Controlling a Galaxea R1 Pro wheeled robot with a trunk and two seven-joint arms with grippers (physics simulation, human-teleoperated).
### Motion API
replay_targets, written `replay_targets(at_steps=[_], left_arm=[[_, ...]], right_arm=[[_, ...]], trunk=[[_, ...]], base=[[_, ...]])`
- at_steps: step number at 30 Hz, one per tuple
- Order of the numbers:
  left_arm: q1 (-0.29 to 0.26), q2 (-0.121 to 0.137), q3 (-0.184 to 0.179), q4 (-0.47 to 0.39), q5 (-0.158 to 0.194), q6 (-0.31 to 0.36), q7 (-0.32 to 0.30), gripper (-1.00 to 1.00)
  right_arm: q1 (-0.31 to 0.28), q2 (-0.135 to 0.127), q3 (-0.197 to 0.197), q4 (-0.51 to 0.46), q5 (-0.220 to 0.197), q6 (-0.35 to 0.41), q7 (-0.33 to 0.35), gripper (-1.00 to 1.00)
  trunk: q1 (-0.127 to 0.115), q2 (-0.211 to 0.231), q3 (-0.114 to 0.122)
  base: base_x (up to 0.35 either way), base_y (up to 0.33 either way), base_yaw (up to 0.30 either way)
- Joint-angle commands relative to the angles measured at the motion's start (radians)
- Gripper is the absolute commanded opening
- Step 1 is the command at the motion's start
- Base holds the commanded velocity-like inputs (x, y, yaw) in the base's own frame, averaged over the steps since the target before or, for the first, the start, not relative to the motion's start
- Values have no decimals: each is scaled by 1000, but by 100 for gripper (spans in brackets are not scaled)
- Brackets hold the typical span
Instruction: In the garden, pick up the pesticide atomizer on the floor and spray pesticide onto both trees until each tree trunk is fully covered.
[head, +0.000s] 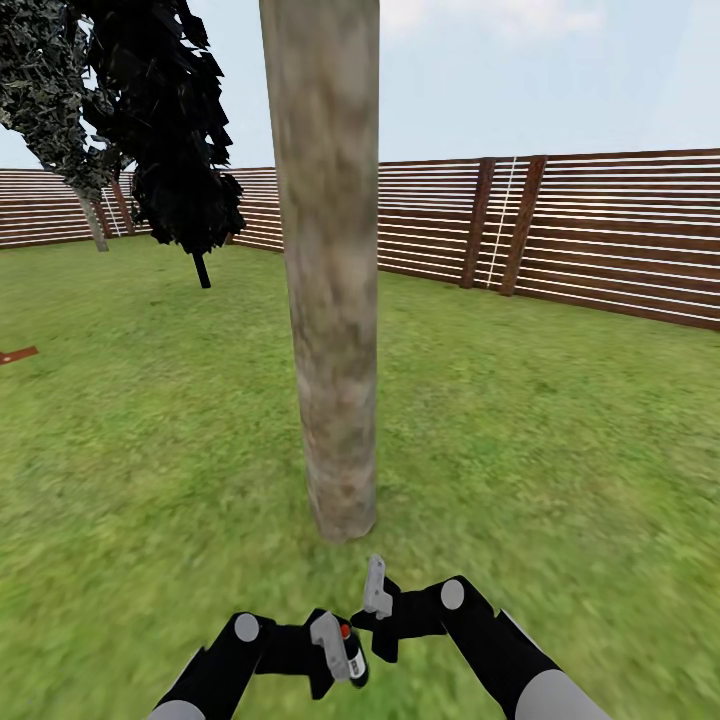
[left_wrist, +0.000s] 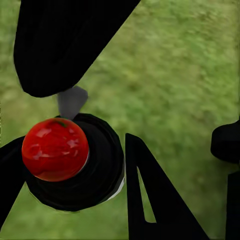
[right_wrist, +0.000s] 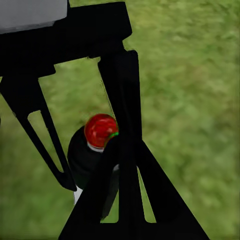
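A thick mottled grey-brown tree trunk (head: 335, 300) rises from the grass (head: 560, 440) straight ahead, its foot just beyond my hands. My left gripper (head: 335, 662) is shut on the pesticide atomizer (head: 350, 655), a small dark bottle with a pale grey trigger head and a red spot. In the left wrist view the bottle (left_wrist: 75, 170) sits between the fingers (left_wrist: 150, 200), red cap toward the camera. My right gripper (head: 372, 622) hovers beside it, shut on nothing. Its closed fingers (right_wrist: 125, 200) point at the bottle (right_wrist: 92, 150). A second grey trunk (head: 95, 225) stands far back on the left.
A black-leaved tree (head: 170, 130) on a thin stem stands at the back left. A brown slat fence (head: 600, 240) rings the lawn. A small reddish-brown object (head: 15, 355) lies on the grass at the left edge. Open grass lies on both sides of the near trunk.
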Motion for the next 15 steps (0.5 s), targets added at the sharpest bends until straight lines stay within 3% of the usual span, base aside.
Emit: replay_targets(at_steps=[1, 3, 10, 13, 15], left_arm=[[0, 0, -1, 0, 17, -2, 0, -100], [0, 0, -1, 0, 40, -3, 0, -100], [0, 3, -2, 1, 46, -3, 0, -100], [1, 13, -5, 1, 37, 0, 2, -100], [3, 33, -6, 2, 7, 2, 6, -100]], right_arm=[[0, 1, 0, 0, 0, 0, 0, -100], [0, 5, 0, 0, 0, -1, 0, -100], [0, 8, 0, 0, 0, 0, 0, -100], [0, 8, 0, -1, 1, 0, 0, -100], [0, 8, 0, -1, 1, -1, 0, -100]], trunk=[[0, 0, 0], [0, 0, 0], [0, 0, 0], [0, 0, 0], [0, 0, 0]], base=[[0, 0, 0], [0, 0, 0], [0, 0, 0], [0, 0, 0], [0, 0, 0]])
